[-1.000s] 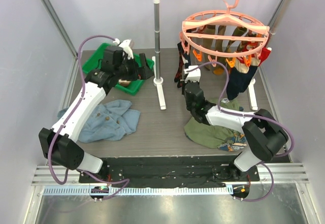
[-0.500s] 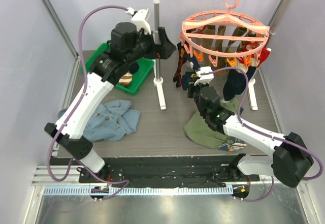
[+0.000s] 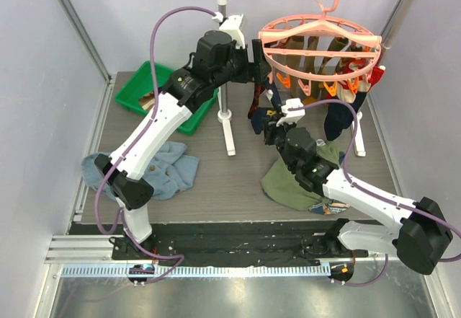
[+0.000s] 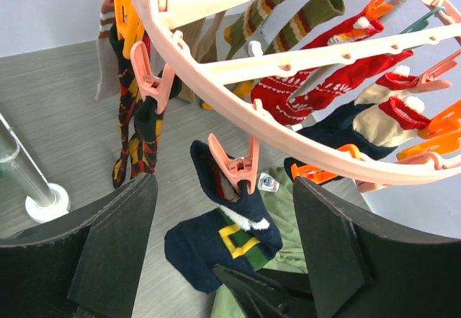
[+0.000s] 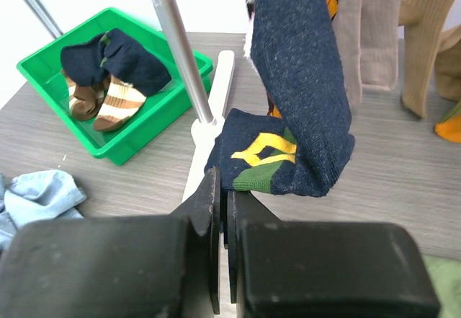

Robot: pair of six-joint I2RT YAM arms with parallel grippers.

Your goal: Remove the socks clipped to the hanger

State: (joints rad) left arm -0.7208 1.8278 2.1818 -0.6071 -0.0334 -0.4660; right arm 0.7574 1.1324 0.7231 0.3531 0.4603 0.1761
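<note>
The salmon-pink round hanger (image 3: 320, 33) hangs by its hook from the rail, with several socks clipped round its ring (image 4: 288, 141). A navy sock with a green and yellow buckle pattern (image 4: 227, 242) hangs from a pink peg (image 4: 236, 166). My right gripper (image 5: 225, 188) is shut on the toe end of that navy sock (image 5: 288, 152), below the hanger (image 3: 272, 125). My left gripper (image 4: 223, 249) is open and empty, its fingers either side of the peg, at the hanger's left rim (image 3: 253, 62). Red patterned (image 4: 317, 91), olive striped and beige socks hang further round.
A green bin (image 3: 148, 94) at the back left holds navy and brown-striped socks (image 5: 108, 80). The grey rail stand's post (image 3: 223, 51) rises between the bin and the hanger. A blue denim garment (image 3: 169, 174) and an olive-green garment (image 3: 288, 184) lie on the table.
My left arm has swung from over the green bin to the hanger's left rim, gripper open. My right gripper has risen to the hanging navy sock.
</note>
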